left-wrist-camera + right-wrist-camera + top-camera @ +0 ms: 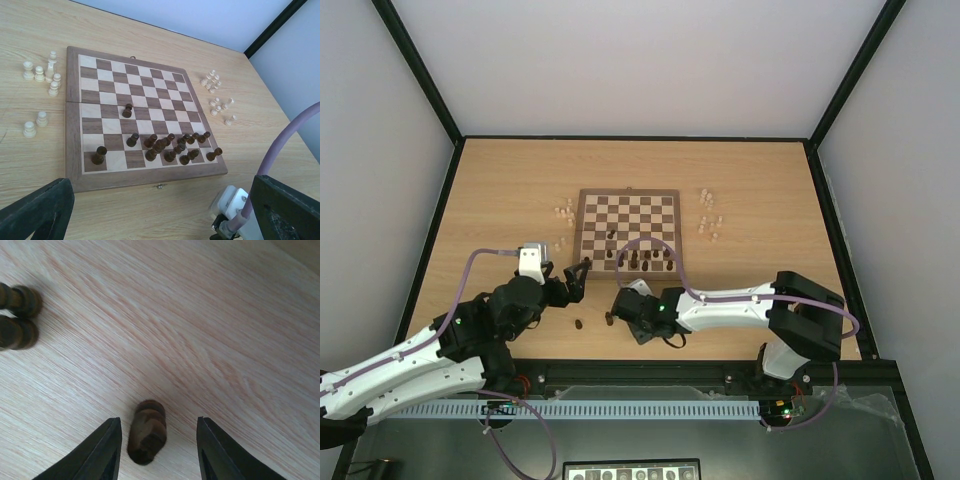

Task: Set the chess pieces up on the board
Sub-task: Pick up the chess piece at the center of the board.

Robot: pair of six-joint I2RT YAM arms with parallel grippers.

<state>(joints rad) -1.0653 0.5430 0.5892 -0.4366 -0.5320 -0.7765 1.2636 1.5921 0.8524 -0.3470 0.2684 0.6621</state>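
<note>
Up close in the right wrist view, a dark chess piece (146,431) stands upright on the light wood tabletop (215,330). It's too blurred to tell which kind. It sits btwn the fingers (107,452) of the right gripper (158,422), which stand apart w/ a gap either side and touch nothing. Two more dark chessmen (19,315) at that view's left edge are cut off & out of focus. From above the gripper body hides most of this. A loose dark piece (578,324) shows on the table btwn the two arms, and another dark speck sits right at the gripper tip, but can't tell which is which. The board (74,140), dark brown & cream checks w/ a mid-brown border, lies flat mid-table just beyond both grippers. A crowded dark cluster (172,147) fills the right part of its two nearest rows, some pieces overlapping so the count & types are unclear. One dark piece (99,155) stands alone at the near-left, and a lone dark pawn (128,110) stands farther in. All cream pieces are off the board: a left group (42,72) and a right group (215,92), both on the tabletop, the far ones too small to id. The left gripper (576,277) hangs over the table just short of the board's near-left corner. Its fingers (35,210) are spread wide & empty, only their dark tips in view at the bottom corners.
</note>
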